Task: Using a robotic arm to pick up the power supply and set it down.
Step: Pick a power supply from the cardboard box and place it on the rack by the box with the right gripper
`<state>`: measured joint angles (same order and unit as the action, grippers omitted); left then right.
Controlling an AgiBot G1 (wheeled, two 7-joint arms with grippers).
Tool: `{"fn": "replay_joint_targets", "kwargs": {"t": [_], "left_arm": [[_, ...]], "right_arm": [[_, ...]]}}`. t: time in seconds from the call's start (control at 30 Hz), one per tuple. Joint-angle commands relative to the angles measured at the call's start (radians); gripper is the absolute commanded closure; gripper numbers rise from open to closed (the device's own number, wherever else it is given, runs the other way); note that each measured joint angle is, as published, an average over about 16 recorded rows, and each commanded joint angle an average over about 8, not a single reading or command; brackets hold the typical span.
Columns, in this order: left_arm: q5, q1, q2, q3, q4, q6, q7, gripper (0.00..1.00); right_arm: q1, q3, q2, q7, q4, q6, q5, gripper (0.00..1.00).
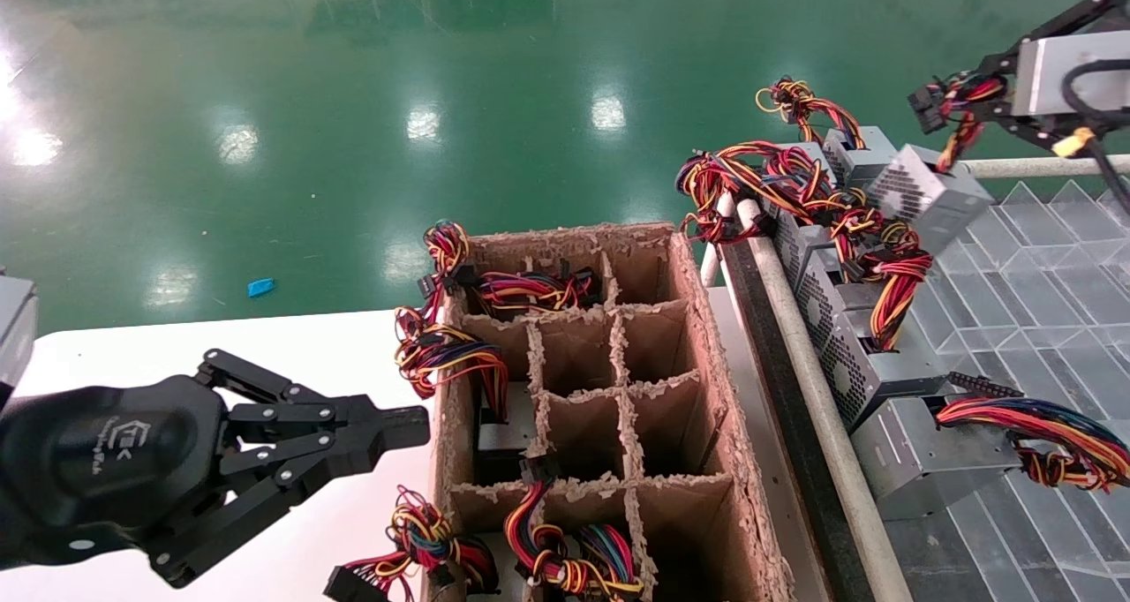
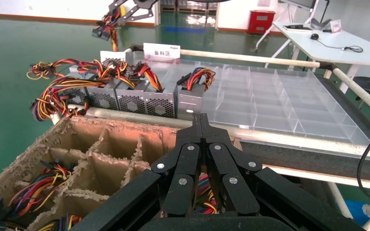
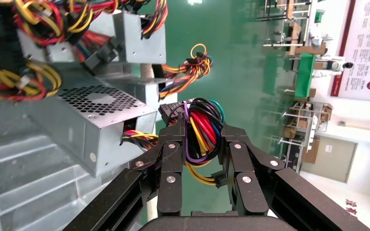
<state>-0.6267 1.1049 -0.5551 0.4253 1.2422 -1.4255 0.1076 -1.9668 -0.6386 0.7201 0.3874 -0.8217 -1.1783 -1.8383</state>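
Observation:
My right gripper (image 1: 964, 99) is at the far right, up in the air, on the robotic arm with its silver-grey wrist block (image 1: 1050, 68). It is shut on the coloured wire bundle (image 3: 200, 127) of a power supply (image 1: 931, 191). That silver box hangs tilted by its wires over the far left corner of the clear tray; the right wrist view shows its perforated side (image 3: 96, 125) beside the gripper (image 3: 201, 129). My left gripper (image 1: 415, 425) is shut and holds nothing. It hovers over the white table (image 1: 177, 346), just left of the cardboard box; its closed tips (image 2: 201, 118) point toward the tray.
The cardboard box (image 1: 706, 337) has paper dividers, and several cells hold units with wire bundles spilling out. A clear compartment tray (image 1: 1042, 258) lies to the right behind a metal rail (image 1: 821, 408). Several more power supplies (image 1: 847, 346) line its left edge.

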Motion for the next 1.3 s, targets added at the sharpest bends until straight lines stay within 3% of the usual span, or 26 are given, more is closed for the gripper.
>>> {"fn": "replay_joint_targets", "kwargs": {"t": [0.03, 0.33, 0.77, 1.3], "left_arm": [[0.0, 0.0, 0.0, 0.0, 0.0, 0.0, 0.0, 1.0], [0.0, 0.0, 0.0, 0.0, 0.0, 0.0, 0.0, 1.0], [0.0, 0.0, 0.0, 0.0, 0.0, 0.0, 0.0, 1.0], [0.0, 0.0, 0.0, 0.0, 0.0, 0.0, 0.0, 1.0]], "right_arm": [[0.004, 0.001, 0.014, 0.017, 0.027, 0.015, 0.004, 1.0], [-0.004, -0.003, 0.07, 0.105, 0.154, 0.074, -0.001, 1.0], [-0.021, -0.013, 0.086, 0.167, 0.229, 0.116, -0.028, 1.0], [0.0, -0.009, 0.11, 0.203, 0.232, 0.091, 0.005, 1.0]]}}
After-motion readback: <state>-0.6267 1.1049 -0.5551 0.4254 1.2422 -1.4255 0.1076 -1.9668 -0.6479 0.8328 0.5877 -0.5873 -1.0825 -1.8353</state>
